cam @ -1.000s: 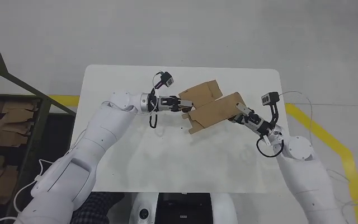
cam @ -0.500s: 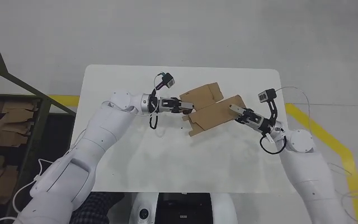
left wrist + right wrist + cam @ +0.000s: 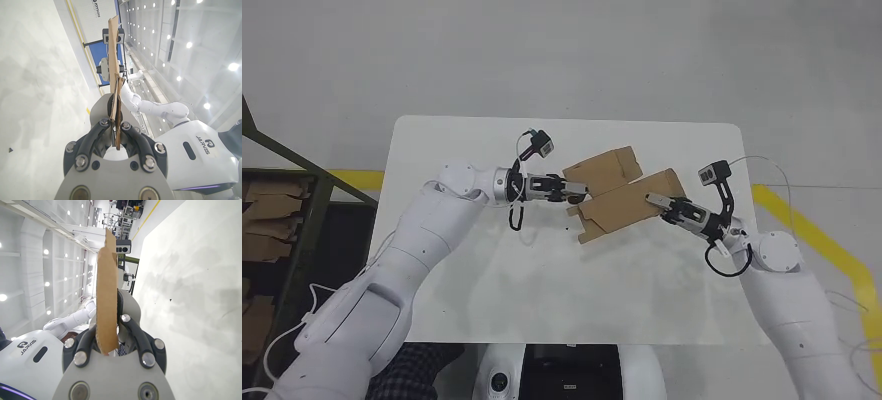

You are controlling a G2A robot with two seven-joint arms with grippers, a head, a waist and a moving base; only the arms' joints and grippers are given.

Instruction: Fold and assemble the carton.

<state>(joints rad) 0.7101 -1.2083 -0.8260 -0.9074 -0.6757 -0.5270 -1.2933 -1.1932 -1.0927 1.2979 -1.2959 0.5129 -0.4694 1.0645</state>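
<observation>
A flat brown carton [image 3: 620,192] is held above the middle of the white table [image 3: 492,290], between both arms. My left gripper [image 3: 578,192] is shut on the carton's left edge; in the left wrist view the cardboard [image 3: 114,85] stands edge-on, pinched at my left gripper [image 3: 114,109]. My right gripper [image 3: 654,203] is shut on the carton's right end. In the right wrist view a cardboard flap [image 3: 106,298] runs between the fingers of my right gripper [image 3: 108,313]. The carton is still flattened, with one flap sticking out toward the far side.
A dark rack with more flat cardboard [image 3: 272,225] stands left of the table. Yellow floor tape [image 3: 787,215] runs past the table's right side. A tiny dark speck [image 3: 565,229] lies on the table near the carton.
My right gripper has closed on the carton's right end. The carton has barely moved. The left arm has barely moved.
</observation>
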